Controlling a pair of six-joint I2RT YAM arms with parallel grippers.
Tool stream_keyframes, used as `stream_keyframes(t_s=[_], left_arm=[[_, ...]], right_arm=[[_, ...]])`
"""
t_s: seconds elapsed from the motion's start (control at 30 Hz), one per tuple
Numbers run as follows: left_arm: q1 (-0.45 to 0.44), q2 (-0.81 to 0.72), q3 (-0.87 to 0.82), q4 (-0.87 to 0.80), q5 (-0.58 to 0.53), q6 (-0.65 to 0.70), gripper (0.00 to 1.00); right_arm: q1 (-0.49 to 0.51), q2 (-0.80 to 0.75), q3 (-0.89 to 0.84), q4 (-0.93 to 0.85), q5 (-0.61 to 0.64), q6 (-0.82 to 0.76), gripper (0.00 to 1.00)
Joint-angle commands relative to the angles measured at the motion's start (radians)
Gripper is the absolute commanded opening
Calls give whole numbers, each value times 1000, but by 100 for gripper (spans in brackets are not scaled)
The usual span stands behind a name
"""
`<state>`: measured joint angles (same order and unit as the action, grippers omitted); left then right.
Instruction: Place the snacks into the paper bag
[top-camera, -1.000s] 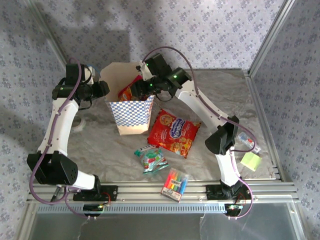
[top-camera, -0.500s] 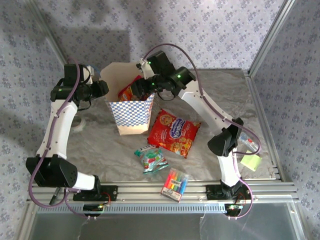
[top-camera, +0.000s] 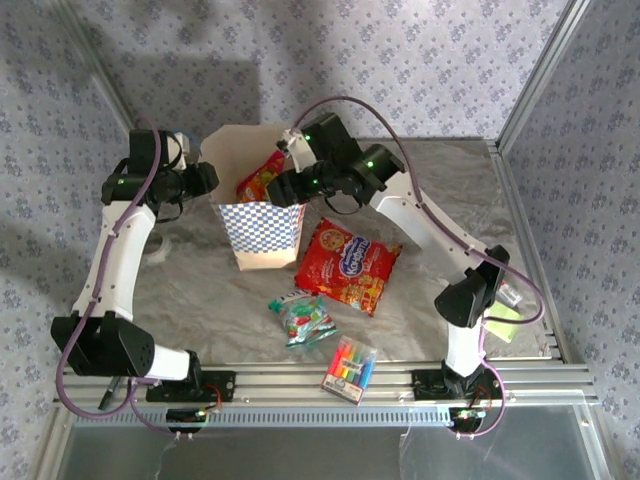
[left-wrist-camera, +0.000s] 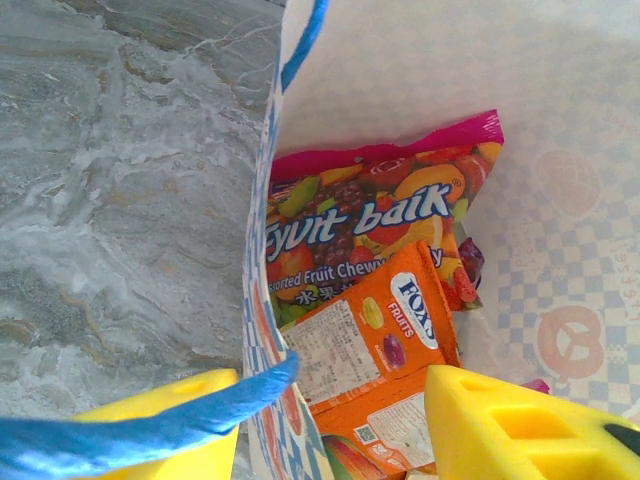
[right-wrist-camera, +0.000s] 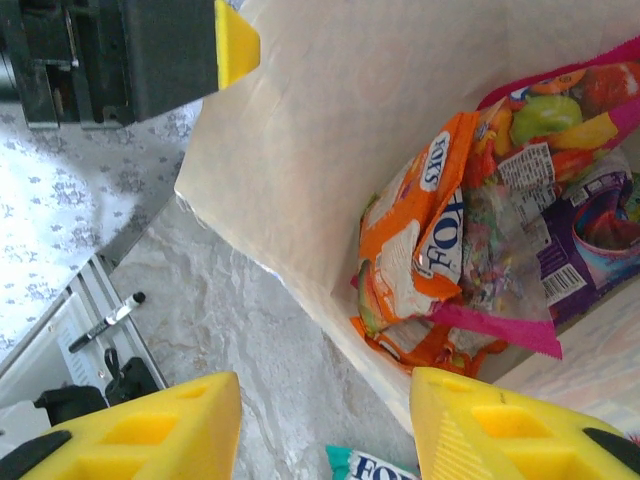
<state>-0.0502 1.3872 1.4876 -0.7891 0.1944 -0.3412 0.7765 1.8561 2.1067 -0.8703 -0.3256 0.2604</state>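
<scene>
Top external: right gripper (top-camera: 280, 186) hangs open and empty over the bag (top-camera: 262, 228), so a drop looks done, left gripper (top-camera: 207, 180) open astride its rim; next, probably a wide grasp on the cookie pack (top-camera: 347, 265) beside it.

Free room and obstacles around the paper bag (top-camera: 262, 228)

I see the bag mouth is crowded. My left hand (top-camera: 205, 178) stands astride its left wall, one finger inside and one outside, and my right hand (top-camera: 283, 186) hangs over the right part of the mouth, fingers apart. Inside, the pink-edged candy bag (left-wrist-camera: 370, 220) and the orange-white packet (left-wrist-camera: 375, 350) lean at the left wall; a purple packet lies beside the candy bag. On the bench (top-camera: 190, 290) the left of the bag is free. The red cookie bag (top-camera: 347, 265), green-red packet (top-camera: 303, 318) and marker pack (top-camera: 350, 368) block the front right.
</scene>
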Motion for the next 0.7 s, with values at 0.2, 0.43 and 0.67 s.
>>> stream_keyframes(t_s=[0.2, 0.43, 0.67], left_arm=[[-19, -20, 25, -6, 4, -4, 52], [-24, -21, 38, -26, -16, -5, 52], [-36, -28, 44, -35, -27, -13, 52]], right_arm=[[7, -148, -191, 24, 46, -57, 52], [8, -210, -338, 18, 35, -60, 53], [8, -255, -463, 12, 18, -55, 54]])
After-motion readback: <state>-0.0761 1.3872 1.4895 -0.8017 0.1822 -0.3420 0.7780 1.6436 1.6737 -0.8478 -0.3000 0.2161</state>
